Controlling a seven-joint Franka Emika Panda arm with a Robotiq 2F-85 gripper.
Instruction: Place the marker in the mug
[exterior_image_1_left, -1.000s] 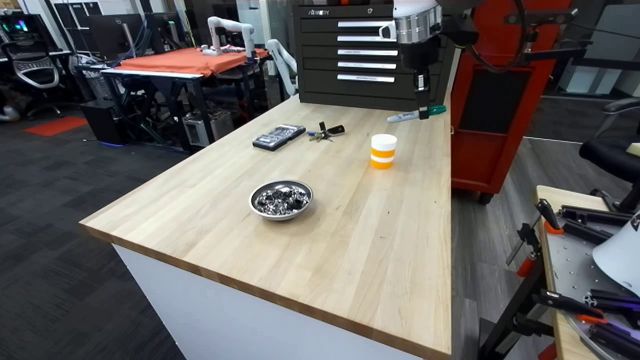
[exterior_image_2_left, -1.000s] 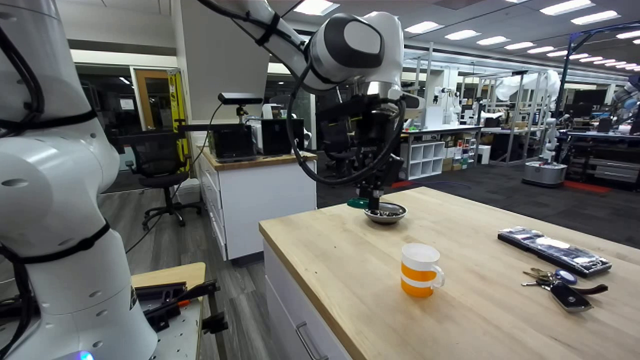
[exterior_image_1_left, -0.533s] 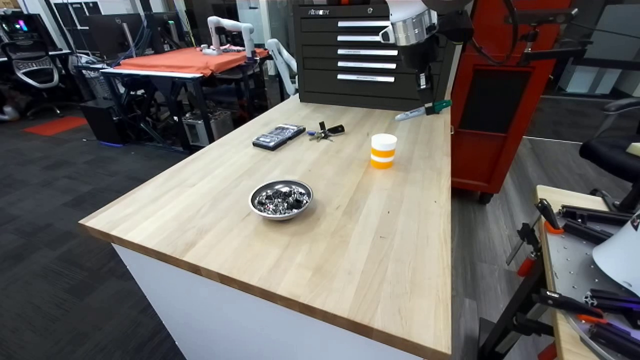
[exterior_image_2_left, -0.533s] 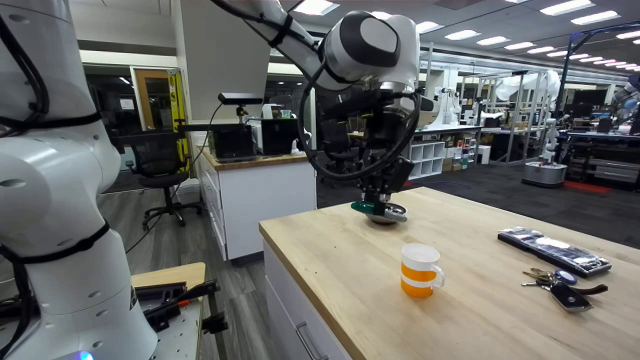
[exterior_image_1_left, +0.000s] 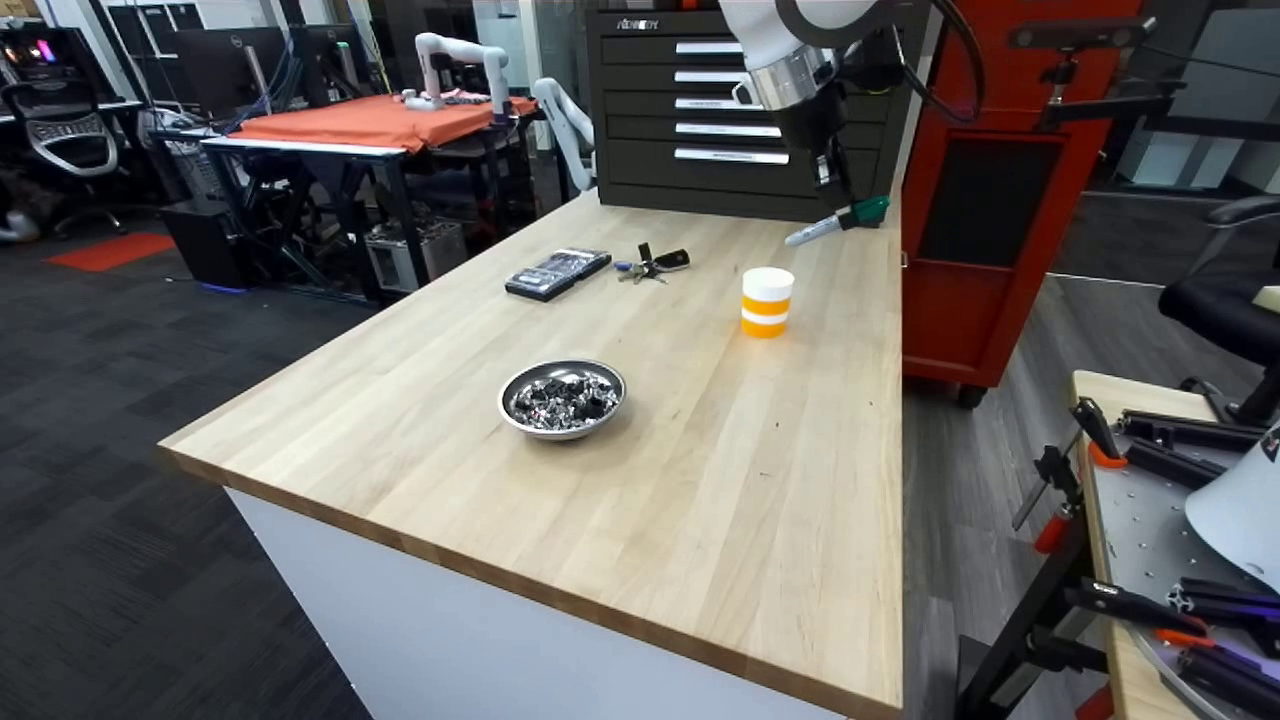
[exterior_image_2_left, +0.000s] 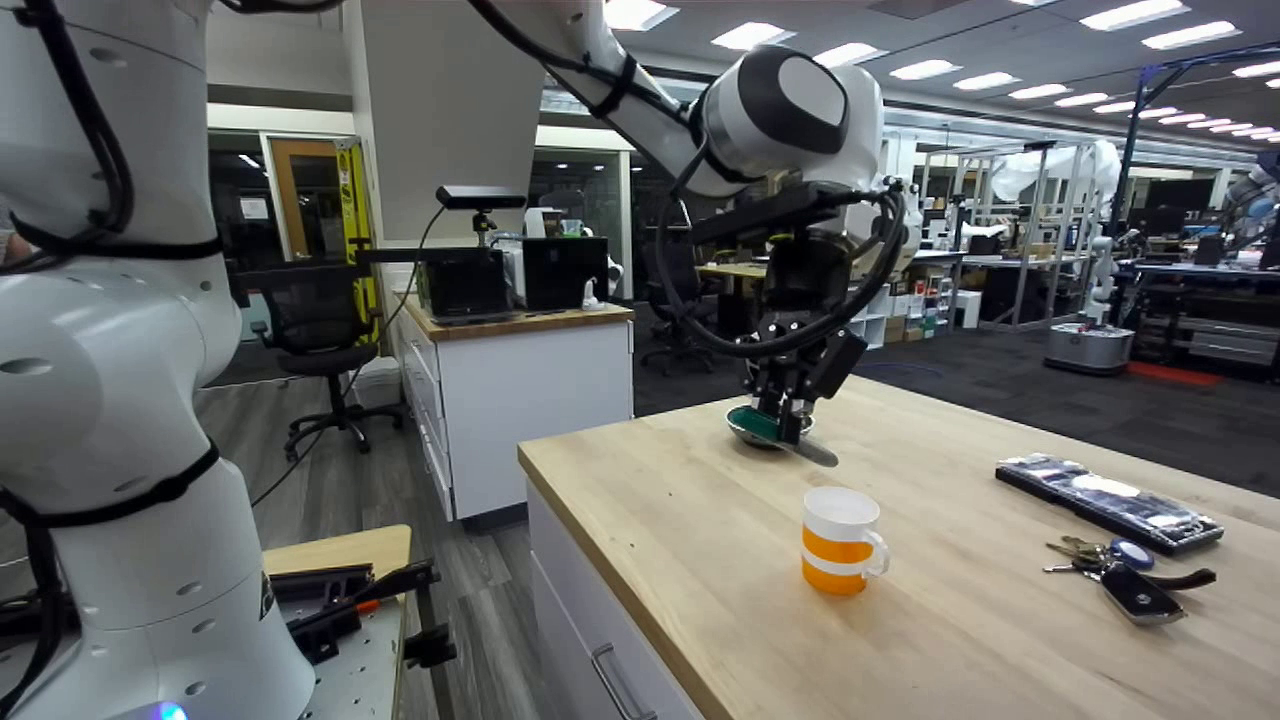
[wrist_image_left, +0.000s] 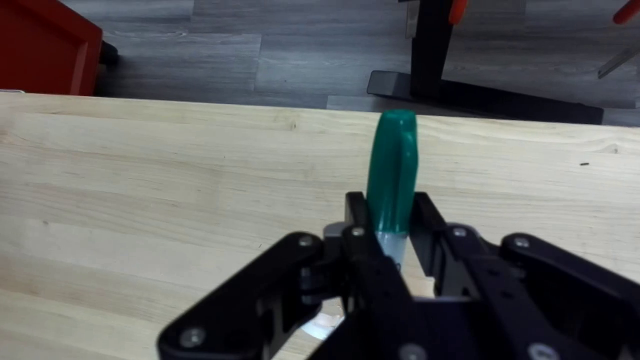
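The marker, with a green cap and grey-white body, shows in both exterior views (exterior_image_1_left: 815, 231) (exterior_image_2_left: 762, 428) and in the wrist view (wrist_image_left: 394, 170). My gripper (wrist_image_left: 389, 210) is shut on it near the cap's lower end. The gripper (exterior_image_2_left: 788, 428) holds it tilted above the table, grey end lower. The white mug with orange bands stands upright on the table in both exterior views (exterior_image_1_left: 766, 302) (exterior_image_2_left: 836, 545); its handle shows in one of them. The marker is apart from the mug. A pale curved edge low in the wrist view is mostly hidden by the gripper; I cannot tell what it is.
A silver bowl (exterior_image_1_left: 562, 434) of small metal parts, a flat black case (exterior_image_1_left: 558, 274) (exterior_image_2_left: 1110, 500) and keys (exterior_image_1_left: 652, 264) (exterior_image_2_left: 1135, 582) lie on the wooden table (exterior_image_1_left: 680, 540). A dark drawer cabinet (exterior_image_1_left: 740, 185) stands at one end. The table edge (wrist_image_left: 250, 104) shows in the wrist view.
My gripper has tilted and moved closer to the mug with the marker held in it. The marker has gone from nearly level to more steeply tilted, grey end down. The mug has not moved.
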